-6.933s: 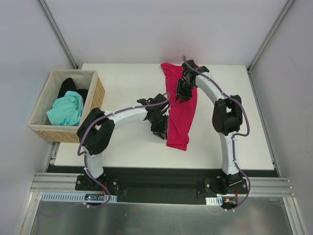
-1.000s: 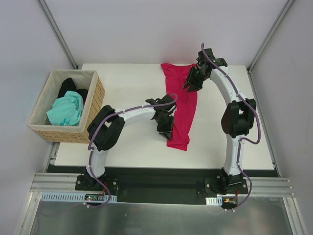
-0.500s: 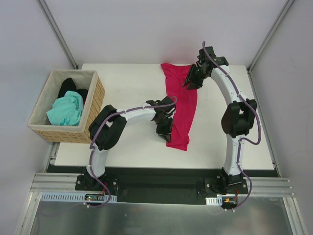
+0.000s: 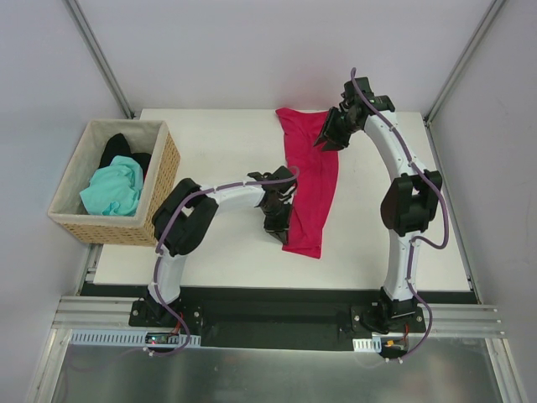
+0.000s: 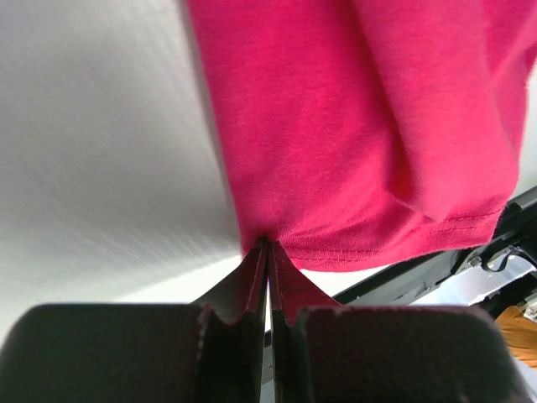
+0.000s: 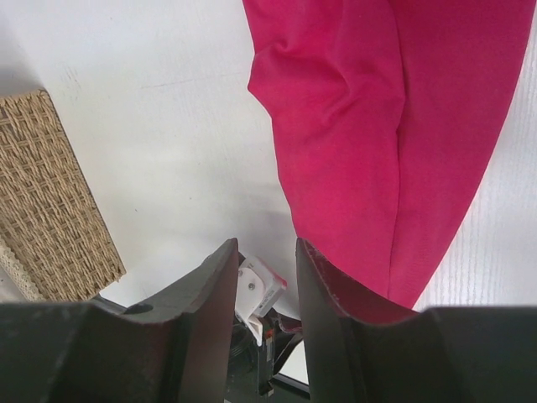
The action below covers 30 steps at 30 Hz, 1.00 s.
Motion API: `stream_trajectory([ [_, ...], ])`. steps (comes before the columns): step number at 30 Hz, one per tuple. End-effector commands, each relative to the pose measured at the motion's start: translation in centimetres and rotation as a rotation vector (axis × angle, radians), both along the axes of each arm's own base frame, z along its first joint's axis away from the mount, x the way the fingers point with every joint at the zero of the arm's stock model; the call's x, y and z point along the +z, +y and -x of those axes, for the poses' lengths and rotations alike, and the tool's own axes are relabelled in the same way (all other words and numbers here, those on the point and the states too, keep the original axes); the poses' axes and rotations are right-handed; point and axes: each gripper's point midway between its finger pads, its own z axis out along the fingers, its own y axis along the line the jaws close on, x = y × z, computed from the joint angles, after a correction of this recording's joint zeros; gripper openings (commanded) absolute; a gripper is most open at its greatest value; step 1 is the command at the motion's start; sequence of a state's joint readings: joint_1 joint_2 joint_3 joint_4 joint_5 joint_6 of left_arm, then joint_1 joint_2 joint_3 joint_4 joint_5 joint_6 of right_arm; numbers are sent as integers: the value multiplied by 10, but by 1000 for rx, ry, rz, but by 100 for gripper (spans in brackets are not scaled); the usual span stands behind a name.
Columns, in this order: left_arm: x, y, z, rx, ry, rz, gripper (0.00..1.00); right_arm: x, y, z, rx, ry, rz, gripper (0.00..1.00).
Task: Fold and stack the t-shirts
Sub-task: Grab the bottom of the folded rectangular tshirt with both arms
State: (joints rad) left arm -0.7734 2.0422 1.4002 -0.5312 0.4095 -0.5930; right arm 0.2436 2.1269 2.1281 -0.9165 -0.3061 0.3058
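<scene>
The crimson t-shirt (image 4: 310,176) lies on the table as a long narrow strip running from the far edge toward me. My left gripper (image 4: 281,225) sits at the strip's near left edge. In the left wrist view the left gripper (image 5: 266,245) is shut, pinching the hem of the crimson shirt (image 5: 352,126). My right gripper (image 4: 327,138) hovers over the shirt's far right side. In the right wrist view the right gripper (image 6: 264,252) is open with nothing between its fingers, and the crimson cloth (image 6: 377,126) lies below. A mint-green t-shirt (image 4: 113,189) and a black t-shirt (image 4: 117,149) lie in the basket.
The tan wicker basket (image 4: 101,228) stands on the table's left edge; its woven wall (image 6: 50,193) shows in the right wrist view. The white table (image 4: 403,243) extends to the right of the shirt. Grey walls and metal rails enclose the back and sides.
The left gripper has closed on the shirt's near left hem, and the strip's near end has shifted slightly left. The right gripper has drifted a little toward the far right.
</scene>
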Motion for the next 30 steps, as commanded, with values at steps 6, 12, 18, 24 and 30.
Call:
stream_trajectory([
  [6, 5, 18, -1, 47, -17, -37, 0, 24, 4, -4, -12, -37, -53, 37],
  [12, 4, 27, 2, 73, -21, -67, 0, 18, 6, -3, -8, -23, -55, 37],
  [18, 2, 32, 3, 102, -19, -84, 0, 3, 6, 7, 7, 17, -42, 37],
  [24, 4, 29, 2, 104, -19, -74, 0, -23, 4, 36, 0, 72, -19, 37],
  [30, 8, 27, 3, 105, -17, -62, 0, -55, -1, 53, -50, 119, -18, 37],
])
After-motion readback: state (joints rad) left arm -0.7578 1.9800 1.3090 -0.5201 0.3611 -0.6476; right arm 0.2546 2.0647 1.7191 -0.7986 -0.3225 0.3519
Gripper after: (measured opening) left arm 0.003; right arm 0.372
